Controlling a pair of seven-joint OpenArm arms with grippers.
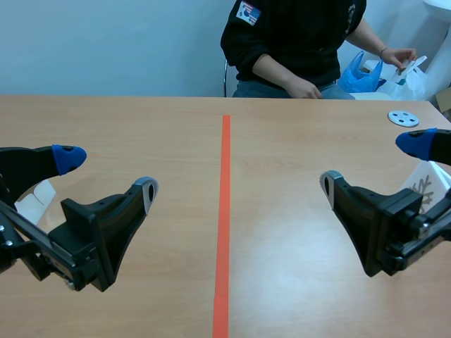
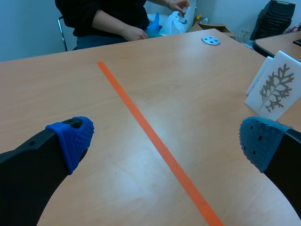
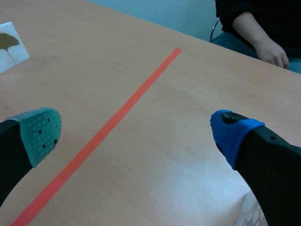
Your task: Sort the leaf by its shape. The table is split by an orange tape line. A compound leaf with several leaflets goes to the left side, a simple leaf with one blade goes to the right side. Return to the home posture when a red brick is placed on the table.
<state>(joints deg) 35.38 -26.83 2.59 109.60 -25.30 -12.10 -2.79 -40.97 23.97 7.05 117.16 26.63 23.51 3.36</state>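
Observation:
A white card with a branching compound leaf point(image 1: 425, 187) stands right of the orange tape line point(image 1: 224, 211), just behind my right gripper point(image 1: 373, 163); the left wrist view shows this compound leaf card point(image 2: 274, 87) ahead of that gripper and off to one side. A white card with a single fan-shaped leaf point(image 3: 9, 44) stands left of the line, partly hidden behind my left gripper point(image 1: 106, 176) as a white card point(image 1: 35, 201). Both grippers hover low over the table, open, with nothing between their fingers. The left gripper point(image 2: 167, 141) and the right gripper point(image 3: 136, 136) each straddle bare wood and tape.
A person sits at the far edge with one hand point(image 1: 303, 89) resting on the table. A grey disc with holes point(image 1: 403, 117) lies at the far right. A blue bag point(image 1: 361, 73) sits beyond the table's edge.

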